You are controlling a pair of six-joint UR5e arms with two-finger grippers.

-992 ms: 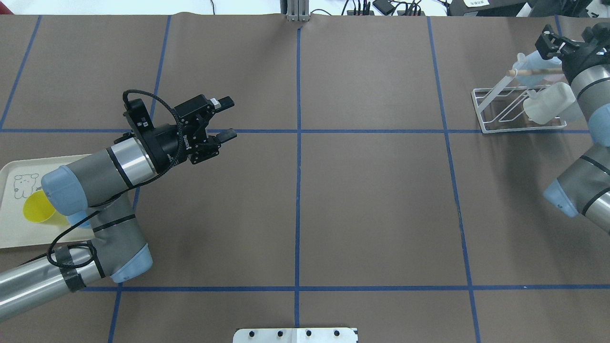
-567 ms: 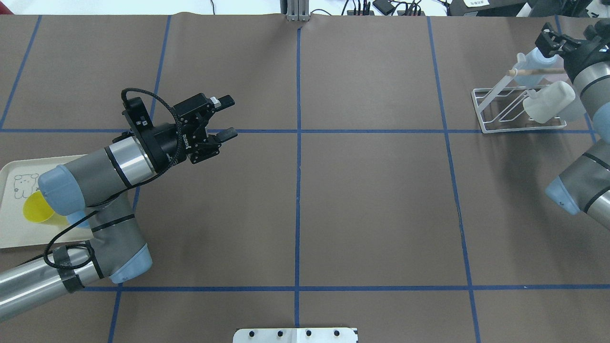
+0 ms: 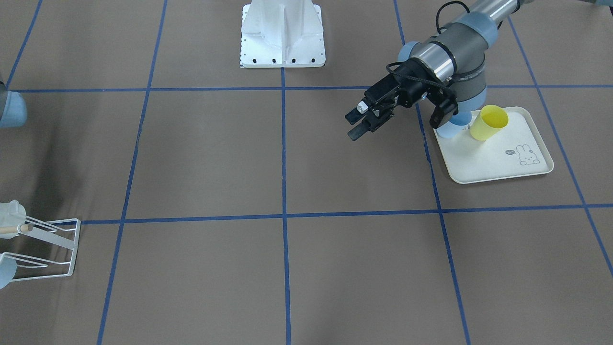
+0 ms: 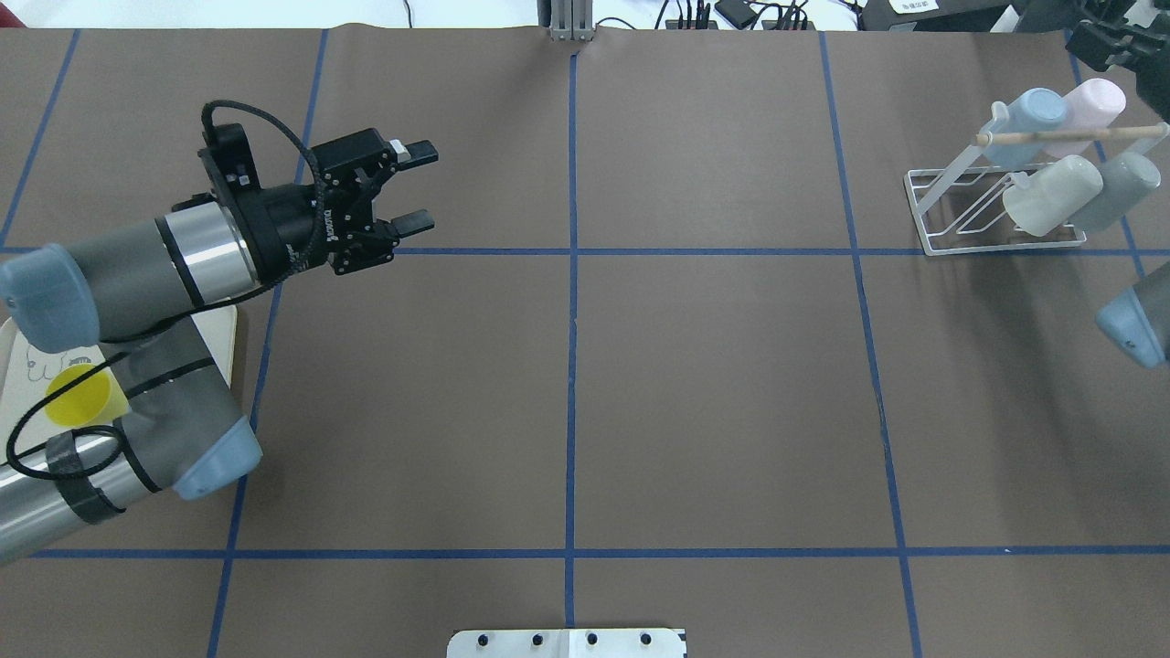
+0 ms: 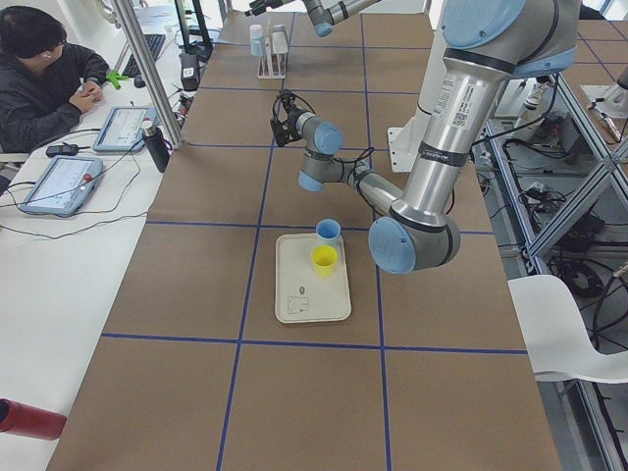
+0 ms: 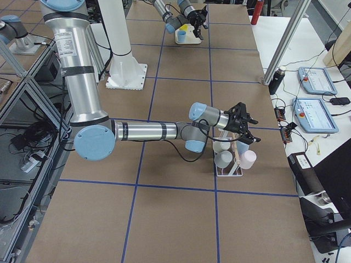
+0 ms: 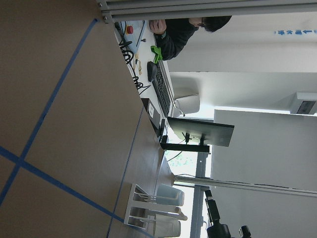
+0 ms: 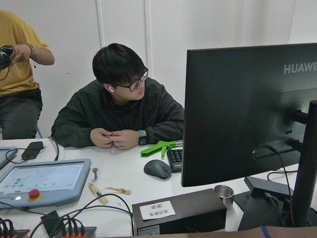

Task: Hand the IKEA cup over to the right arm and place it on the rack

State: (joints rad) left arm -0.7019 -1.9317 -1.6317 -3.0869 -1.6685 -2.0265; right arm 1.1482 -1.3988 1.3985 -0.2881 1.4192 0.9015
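Hovering over the table near the tray (image 3: 479,163), the left gripper (image 3: 354,125) is held open and empty, probably readied for a cup (image 3: 488,123) resting there. The rack (image 4: 1005,245) is hung with four cups; the right gripper (image 6: 248,127) is kept beside it, open and empty

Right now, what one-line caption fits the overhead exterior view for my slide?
Left arm's open black gripper hovers empty; four pastel cups sit on the white wire rack.

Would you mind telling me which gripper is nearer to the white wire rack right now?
Right. The right gripper is close by the rack, just beyond its cups; the left gripper is far off on the opposite side, jaws open, near the tray.
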